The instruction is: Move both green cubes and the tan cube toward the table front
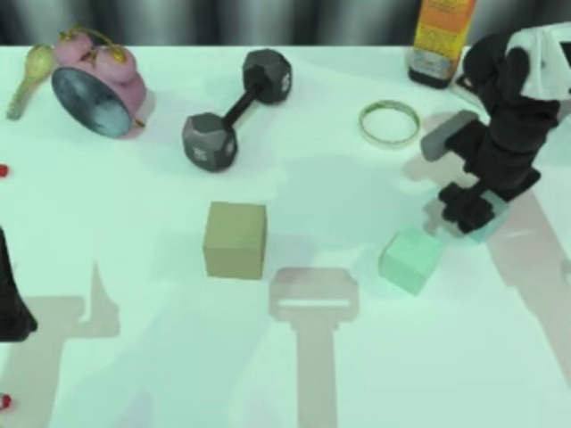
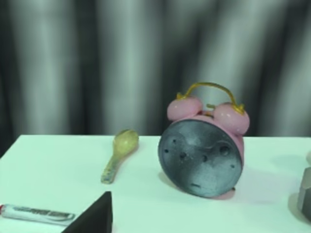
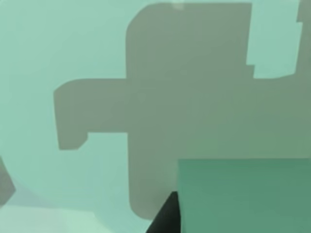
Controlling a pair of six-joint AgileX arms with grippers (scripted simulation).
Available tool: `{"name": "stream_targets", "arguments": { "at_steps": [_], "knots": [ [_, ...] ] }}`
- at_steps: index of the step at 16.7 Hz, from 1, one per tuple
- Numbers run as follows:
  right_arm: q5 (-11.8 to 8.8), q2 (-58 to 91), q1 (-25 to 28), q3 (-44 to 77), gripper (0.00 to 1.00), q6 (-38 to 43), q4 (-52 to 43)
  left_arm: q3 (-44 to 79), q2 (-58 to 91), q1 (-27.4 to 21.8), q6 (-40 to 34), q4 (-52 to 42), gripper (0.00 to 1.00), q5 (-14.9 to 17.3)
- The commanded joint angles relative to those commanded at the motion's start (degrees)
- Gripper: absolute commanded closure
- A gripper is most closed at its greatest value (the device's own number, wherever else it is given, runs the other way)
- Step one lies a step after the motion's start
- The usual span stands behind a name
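From above, the right gripper [image 1: 470,207] sits low over the right side of the table [image 1: 134,374], its dark fingers closed around the teal cube [image 1: 489,219], of which only a sliver of turquoise shows beneath and beside them; whether that cube rests on the surface or is just lifted I cannot tell. The mint cube [image 1: 411,259] lies just beside it, nearer and a little to the left, with a clear gap of tabletop between them. The tan cube [image 1: 235,239] stands alone near the middle, well apart from both. Along the far edge are a pink alarm clock [image 1: 94,85] and a spoon [image 1: 28,78] at the left, a dumbbell [image 1: 236,109] toward the centre, a tape ring [image 1: 389,122] and a bottle [image 1: 441,40] at the right. The left gripper [image 1: 11,308] is parked at the left edge, and whether it is released or clenched cannot be told. The left wrist view looks across to the clock and spoon at the far edge, with a small tube [image 2: 36,213] lying on the table; none of the cubes appear there. The right wrist view shows a broad green face, the teal cube, close against the camera with a dark fingertip [image 3: 167,216] against its edge, over shadowed tabletop. By my judgement the task is at an early stage: one green cube is in hand, while the mint and tan cubes seem yet to be brought forward.
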Motion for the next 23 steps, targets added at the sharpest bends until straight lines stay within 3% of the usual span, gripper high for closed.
{"name": "stream_targets", "arguments": {
  "at_steps": [9,16,23],
  "knots": [
    [-0.66,-1.93,0.0,0.44,1.0,0.49,-1.12,0.0,0.0,0.0,0.0,0.0,0.0,0.0],
    [-0.71,-6.21,0.41,7.82,1.0,0.43,-13.11,0.0,0.0,0.0,0.0,0.0,0.0,0.0],
    [-0.71,-6.74,0.53,8.09,1.0,1.29,-13.8,0.0,0.0,0.0,0.0,0.0,0.0,0.0]
  ]
}}
